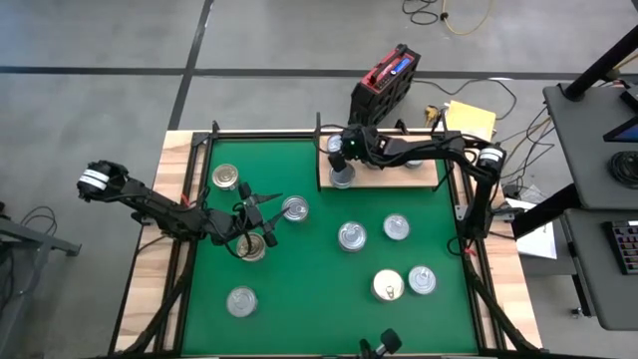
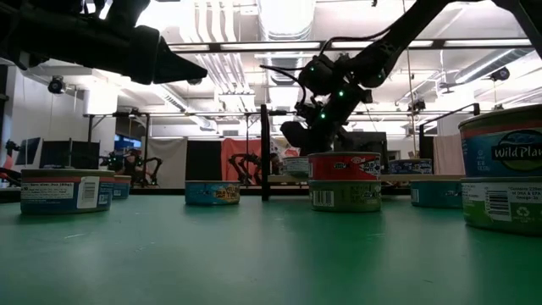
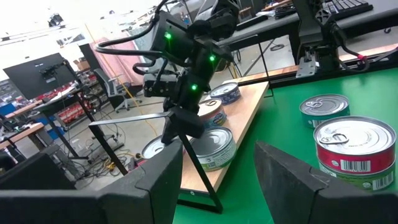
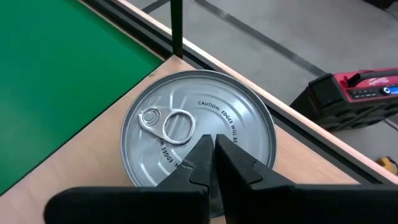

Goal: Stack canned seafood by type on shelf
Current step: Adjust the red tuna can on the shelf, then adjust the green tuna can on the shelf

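Observation:
The shelf [image 1: 384,178] is a pale wood board at the mat's far edge. A silver-lidded can [image 4: 236,118] rests on its left end [image 1: 342,179], and another can [image 1: 412,160] stands farther right. My right gripper [image 4: 211,149] is shut and slants down just over the first can's lid, beside the pull ring [image 4: 177,124]. Several more cans lie on the green mat [image 1: 319,289]. My left gripper [image 1: 261,214] hovers open and level above the mat, between a can [image 1: 294,208] and a gold-lidded one [image 1: 251,246]. Nothing is between its fingers [image 3: 158,180]. My right gripper's shut fingertips [image 4: 205,152] stand over the middle of the can's lid [image 4: 230,134], coming from above at a slant. I cannot tell whether they touch the lid. The can sits flat on the shelf.
A thin black post [image 1: 317,150] rises at the shelf's left end, close to my right gripper. A red and black case [image 1: 386,80] lies beyond the far edge. A red-labelled can [image 3: 354,149] is near my left gripper. Black frame rails [image 1: 169,229] border the mat.

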Controlling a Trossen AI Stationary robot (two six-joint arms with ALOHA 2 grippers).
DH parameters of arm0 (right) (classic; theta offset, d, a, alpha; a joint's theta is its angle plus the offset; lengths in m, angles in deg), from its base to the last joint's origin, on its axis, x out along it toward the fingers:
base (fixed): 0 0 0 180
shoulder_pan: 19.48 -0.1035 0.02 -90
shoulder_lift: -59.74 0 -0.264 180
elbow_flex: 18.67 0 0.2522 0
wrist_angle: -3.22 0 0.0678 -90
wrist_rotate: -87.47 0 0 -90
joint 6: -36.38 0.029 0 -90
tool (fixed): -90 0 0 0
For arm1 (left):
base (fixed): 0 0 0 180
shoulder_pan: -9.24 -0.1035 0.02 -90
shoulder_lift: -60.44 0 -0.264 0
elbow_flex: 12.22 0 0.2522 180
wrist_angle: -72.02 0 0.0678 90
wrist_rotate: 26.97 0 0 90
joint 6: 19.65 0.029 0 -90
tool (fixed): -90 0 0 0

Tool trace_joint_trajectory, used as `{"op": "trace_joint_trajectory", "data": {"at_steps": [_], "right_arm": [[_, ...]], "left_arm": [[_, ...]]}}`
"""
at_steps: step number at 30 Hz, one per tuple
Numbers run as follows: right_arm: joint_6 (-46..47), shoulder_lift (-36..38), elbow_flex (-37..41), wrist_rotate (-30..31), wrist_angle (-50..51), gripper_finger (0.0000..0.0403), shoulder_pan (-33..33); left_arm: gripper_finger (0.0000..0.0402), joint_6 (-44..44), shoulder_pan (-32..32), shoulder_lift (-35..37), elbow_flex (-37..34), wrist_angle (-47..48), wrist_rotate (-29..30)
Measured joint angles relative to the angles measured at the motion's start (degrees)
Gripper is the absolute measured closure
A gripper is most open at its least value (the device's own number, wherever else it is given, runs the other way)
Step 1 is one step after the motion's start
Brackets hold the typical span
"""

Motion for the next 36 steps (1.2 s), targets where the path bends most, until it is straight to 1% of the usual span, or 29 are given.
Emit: {"op": "trace_joint_trajectory", "data": {"at_steps": [6, 10, 11, 15, 18, 22, 26, 32, 36], "right_arm": [[-0.13, 4.02, -0.79, 0.04, 4.84, 0.0394, -0.27], [-0.13, 7.66, -0.81, -0.26, 9.82, 0.0394, -1.37], [0.02, 8.73, -0.81, -0.97, 11.50, 0.0394, -1.82], [2.90, 11.75, -0.30, -6.99, 17.51, 0.0394, -3.97], [4.10, 12.73, 0.64, -7.60, 19.20, 0.0394, -7.05], [6.17, 12.72, 2.22, -7.41, 19.14, 0.0394, -10.76], [6.74, 12.52, 4.19, -3.44, 16.50, 0.0394, -12.93], [6.87, 12.52, 7.39, -2.03, 10.65, 0.0394, -13.03], [7.20, 12.52, 9.22, -0.98, 9.25, 0.0394, -13.03]], "left_arm": [[0.0219, -0.19, 0.01, 0.00, 0.00, 0.08, 0.00], [0.0219, -0.21, 0.02, 0.00, 0.00, 0.08, 0.00], [0.0219, -0.31, 0.02, 0.00, 0.00, 0.08, 0.00], [0.0219, -0.42, 0.02, 0.00, 0.00, 0.08, 0.00], [0.0219, -0.43, 0.02, 0.00, -0.02, 0.08, 0.00], [0.0219, -0.58, 0.02, 0.00, 0.00, 0.08, 0.00], [0.0219, -0.59, 0.02, 0.00, 0.00, 0.08, 0.00], [0.0219, -0.61, 0.02, 0.00, -0.01, 0.08, 0.00], [0.0219, -0.61, 0.02, 0.00, 0.00, 0.08, 0.00]]}}
